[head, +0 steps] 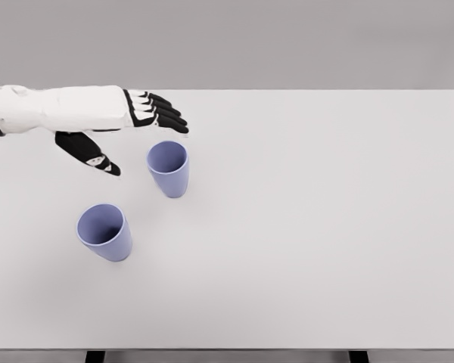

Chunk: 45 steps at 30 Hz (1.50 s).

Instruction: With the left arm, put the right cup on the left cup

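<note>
Two lavender cups upright on the white table (325, 227), well apart from each other: right cup (169, 168) farther back, left cup (105, 231) nearer the front edge. Left hand (125, 125) reaching in from the left, just beside and behind the right cup (not touching it). Fingers (165, 115) spread wide, thumb (91, 153) dropped low, holding nothing.

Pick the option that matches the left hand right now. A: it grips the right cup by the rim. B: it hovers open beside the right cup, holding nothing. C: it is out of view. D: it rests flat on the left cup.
B: the left hand has its fingers spread just up and left of the right cup, with a gap between them, and the left cup stands apart, nearer the camera.
</note>
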### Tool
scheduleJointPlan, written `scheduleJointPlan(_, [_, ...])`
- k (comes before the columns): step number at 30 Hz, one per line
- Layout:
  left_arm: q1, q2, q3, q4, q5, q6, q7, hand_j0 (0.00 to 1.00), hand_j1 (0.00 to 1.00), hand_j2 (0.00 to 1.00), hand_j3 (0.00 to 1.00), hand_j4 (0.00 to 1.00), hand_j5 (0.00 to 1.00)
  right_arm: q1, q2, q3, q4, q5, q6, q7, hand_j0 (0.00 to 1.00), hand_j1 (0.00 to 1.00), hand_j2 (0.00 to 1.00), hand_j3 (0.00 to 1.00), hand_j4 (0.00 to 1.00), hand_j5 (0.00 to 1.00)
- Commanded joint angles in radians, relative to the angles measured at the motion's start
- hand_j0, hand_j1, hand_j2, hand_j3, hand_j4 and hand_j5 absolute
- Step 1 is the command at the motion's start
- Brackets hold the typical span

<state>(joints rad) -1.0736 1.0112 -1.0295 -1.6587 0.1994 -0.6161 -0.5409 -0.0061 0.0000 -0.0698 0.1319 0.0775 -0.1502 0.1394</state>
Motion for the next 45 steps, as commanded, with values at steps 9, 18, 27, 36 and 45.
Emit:
scheduleJointPlan(9, [-0.055,-0.079,-0.09,0.191,0.005,0.005,0.001,1.0,1.0,1.0,1.0,1.0,1.0,0.008,0.0,-0.004,0.008,-0.001,0.001,0.0,1.0,1.0,1.0,1.0,1.0,1.0])
scheduleJointPlan(18, [-0.042,-0.137,-0.133,0.164,-0.014,0.005,0.01,1.0,1.0,1.0,1.0,1.0,1.0,0.008,0.0,-0.001,0.006,-0.001,0.0,-0.001,1.0,1.0,1.0,1.0,1.0,1.0])
scheduleJointPlan(27, [-0.003,-0.2,-0.133,0.313,-0.038,0.005,0.009,1.0,1.0,1.0,1.0,1.0,1.0,0.008,0.0,-0.001,0.006,0.001,0.0,-0.001,1.0,1.0,1.0,1.0,1.0,1.0])
scheduleJointPlan(36, [0.026,-0.252,-0.132,0.352,-0.077,0.005,0.009,1.0,1.0,1.0,1.0,1.0,1.0,0.008,0.0,-0.001,0.006,-0.001,0.0,-0.001,1.0,1.0,1.0,1.0,1.0,1.0])
scheduleJointPlan(45, [0.027,-0.261,-0.13,0.353,-0.075,0.005,0.01,1.0,1.0,1.0,1.0,1.0,1.0,0.008,0.0,-0.001,0.008,-0.001,0.0,0.0,1.0,1.0,1.0,1.0,1.0,1.0])
